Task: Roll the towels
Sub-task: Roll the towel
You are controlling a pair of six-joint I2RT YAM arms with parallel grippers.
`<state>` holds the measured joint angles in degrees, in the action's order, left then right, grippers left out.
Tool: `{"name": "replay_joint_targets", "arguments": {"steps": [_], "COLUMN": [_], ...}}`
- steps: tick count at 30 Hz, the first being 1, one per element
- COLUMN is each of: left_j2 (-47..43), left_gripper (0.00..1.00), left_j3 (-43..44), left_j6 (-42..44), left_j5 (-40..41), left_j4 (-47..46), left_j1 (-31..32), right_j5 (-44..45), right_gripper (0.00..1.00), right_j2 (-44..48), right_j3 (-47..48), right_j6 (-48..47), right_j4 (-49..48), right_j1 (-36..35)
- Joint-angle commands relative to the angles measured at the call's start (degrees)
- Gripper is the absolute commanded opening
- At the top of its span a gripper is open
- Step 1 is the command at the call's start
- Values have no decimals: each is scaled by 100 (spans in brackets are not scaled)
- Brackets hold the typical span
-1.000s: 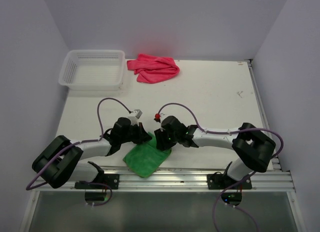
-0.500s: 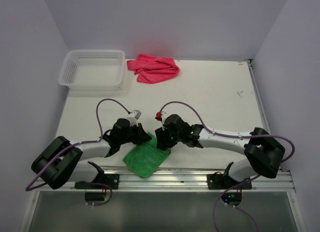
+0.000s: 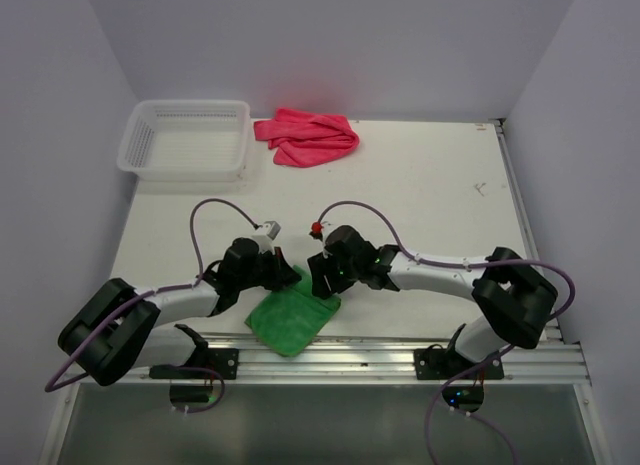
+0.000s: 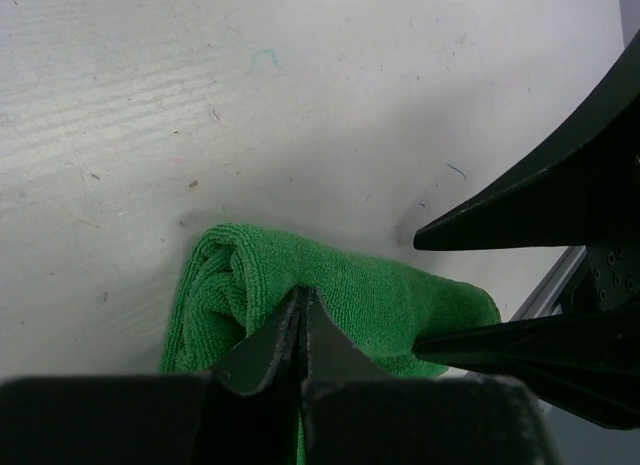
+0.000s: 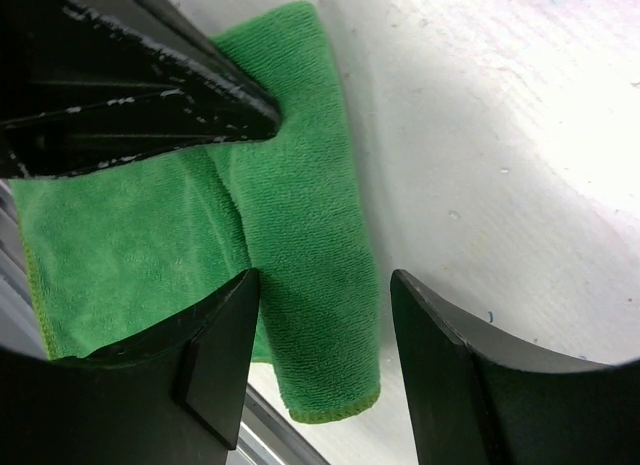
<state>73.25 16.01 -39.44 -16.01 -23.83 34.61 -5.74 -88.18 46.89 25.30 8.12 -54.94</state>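
A green towel [image 3: 286,323] lies at the table's near edge, its far end rolled up [image 4: 350,285]. My left gripper [image 3: 288,278] is shut, its tips [image 4: 303,297] pinched on the roll's near side, with a sliver of green showing between the fingers. My right gripper [image 3: 320,285] is open, and its fingers [image 5: 215,360] straddle the right end of the roll [image 5: 320,275] without closing on it. The left gripper's fingers [image 5: 150,95] also show in the right wrist view. A pink towel [image 3: 308,137] lies crumpled at the back of the table.
A white plastic basket [image 3: 186,137] stands at the back left corner. A metal rail [image 3: 380,355] runs along the table's near edge just under the green towel. Walls close in the left, right and back.
The right arm's elbow swung out to the right and came back. Both grippers stay at the roll, shifted only slightly. The green towel looks much the same.
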Motion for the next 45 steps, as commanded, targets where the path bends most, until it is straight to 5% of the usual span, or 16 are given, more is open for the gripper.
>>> {"name": "replay_joint_targets", "arguments": {"steps": [1, 14, 21, 33, 45], "left_j2": [-22, -136, -136, -461, -655], "left_gripper": [0, 0, 0, 3, 5], "left_j3": [-168, -54, 244, 1079, 1501], "left_j6": [59, 138, 217, 314, 385], "left_j5": [230, 379, 494, 766, 933], "left_j4": [503, 819, 1117, 2066, 2621], "left_j1": [-33, -33, -42, -95, -209], "right_j5": [-190, -815, -965, 2609, 4563], "right_gripper": [59, 40, 8, 0, 0], "right_j2": [-24, -305, -173, 118, -463], "right_j3": [-83, -743, -989, -471, 275], "right_j6": [62, -77, -289, -377, -719], "right_j4": [-319, -786, -970, -285, 374], "right_j1": [158, 238, 220, -755, -1045]}}
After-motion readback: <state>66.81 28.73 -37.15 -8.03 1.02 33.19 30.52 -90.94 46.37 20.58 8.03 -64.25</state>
